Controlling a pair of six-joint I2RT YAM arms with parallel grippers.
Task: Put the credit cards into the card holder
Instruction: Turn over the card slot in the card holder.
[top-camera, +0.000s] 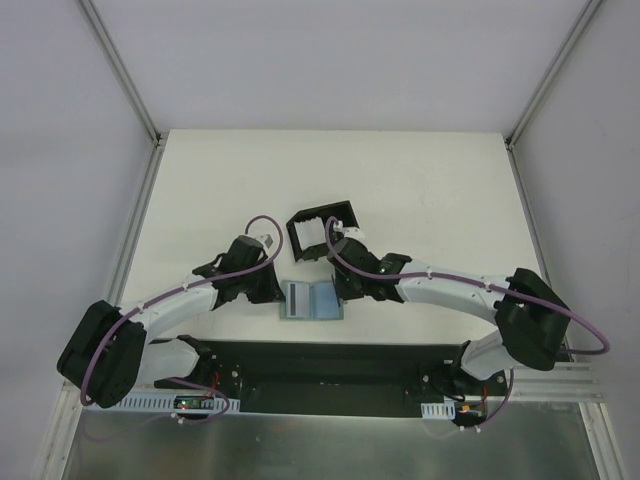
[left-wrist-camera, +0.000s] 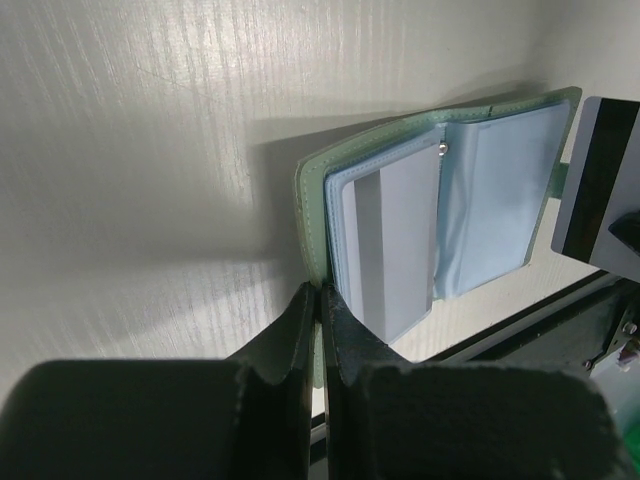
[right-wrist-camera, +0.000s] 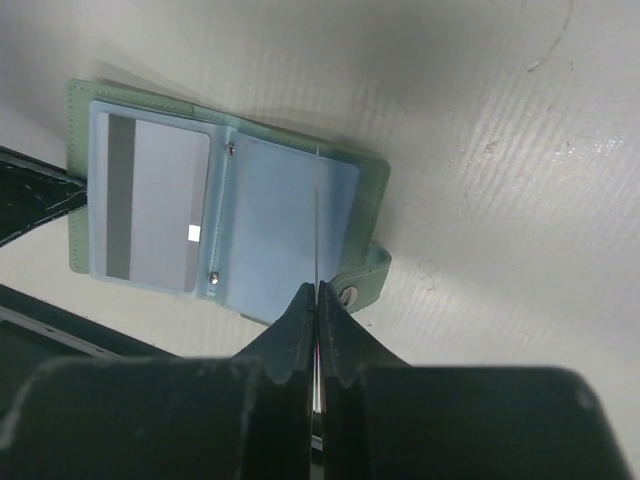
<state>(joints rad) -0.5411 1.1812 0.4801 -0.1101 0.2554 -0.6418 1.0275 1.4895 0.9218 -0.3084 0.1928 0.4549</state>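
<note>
The left arm reaches in from the lower left over the tabletop. Its left tool is clenched on the edge of the open green case. A grey card sits in the case's pocket. Just right of it, the right tool pinches a striped card, standing on its edge over the case. The right arm bends in from the lower right. The black card holder stands just above the case, its lower right corner hidden by the right wrist.
</note>
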